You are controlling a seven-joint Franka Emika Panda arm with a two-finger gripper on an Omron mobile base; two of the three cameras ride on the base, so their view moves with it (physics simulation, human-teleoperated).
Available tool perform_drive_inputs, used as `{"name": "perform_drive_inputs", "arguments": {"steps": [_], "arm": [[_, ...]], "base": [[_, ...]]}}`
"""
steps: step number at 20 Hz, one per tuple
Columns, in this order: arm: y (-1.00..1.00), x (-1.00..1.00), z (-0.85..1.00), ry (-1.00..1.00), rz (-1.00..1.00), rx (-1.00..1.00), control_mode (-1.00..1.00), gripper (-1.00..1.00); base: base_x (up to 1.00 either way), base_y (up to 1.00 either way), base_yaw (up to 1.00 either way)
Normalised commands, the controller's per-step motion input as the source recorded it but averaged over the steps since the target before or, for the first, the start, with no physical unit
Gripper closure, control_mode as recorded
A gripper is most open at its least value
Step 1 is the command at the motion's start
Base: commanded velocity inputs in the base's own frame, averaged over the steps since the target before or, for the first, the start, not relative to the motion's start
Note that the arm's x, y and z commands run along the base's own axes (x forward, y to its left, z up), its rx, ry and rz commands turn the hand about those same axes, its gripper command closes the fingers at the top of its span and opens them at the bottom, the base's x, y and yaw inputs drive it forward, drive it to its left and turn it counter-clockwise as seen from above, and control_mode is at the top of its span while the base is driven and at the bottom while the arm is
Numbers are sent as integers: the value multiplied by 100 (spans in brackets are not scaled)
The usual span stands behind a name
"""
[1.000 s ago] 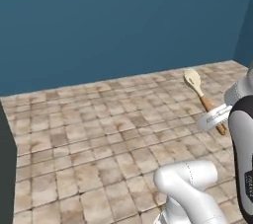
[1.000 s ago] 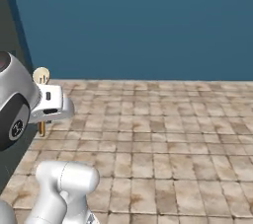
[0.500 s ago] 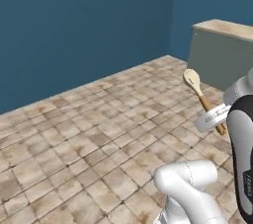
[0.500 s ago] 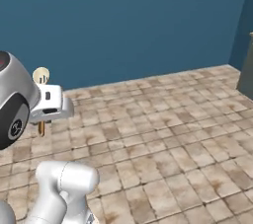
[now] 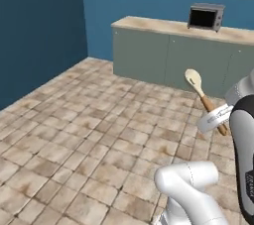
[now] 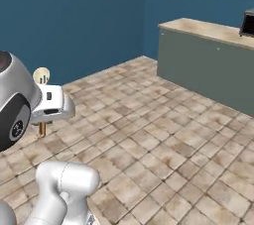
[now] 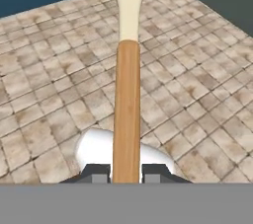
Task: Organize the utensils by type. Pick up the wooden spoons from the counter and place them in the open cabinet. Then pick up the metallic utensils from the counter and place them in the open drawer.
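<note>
Base has turned; counter (image 5: pixel 163 25) now ahead. Claw (image 7: pixel 126 172) stays clamped on one spoon (image 5: pixel 202 96), bowl up.

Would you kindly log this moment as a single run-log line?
gripper: shut on wooden spoon | spoon: carried above tiled floor, bowl outward | ahead: counter with toaster oven | cabinet placement: not yet done
</note>
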Motion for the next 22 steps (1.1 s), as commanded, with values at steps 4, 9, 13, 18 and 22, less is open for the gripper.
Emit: {"name": "perform_drive_inputs", "arguments": {"steps": [4, 9, 13, 18, 22], "arm": [[0, 0, 0, 0, 0, 0, 100, 100], [0, 0, 0, 0, 0, 0, 100, 100], [0, 0, 0, 0, 0, 0, 100, 100], [0, 0, 0, 0, 0, 0, 100, 100], [0, 0, 0, 0, 0, 0, 100, 100]], "base": [[47, 44, -65], [42, 42, -65], [51, 44, -61], [62, 50, -55], [76, 49, -50]]}}
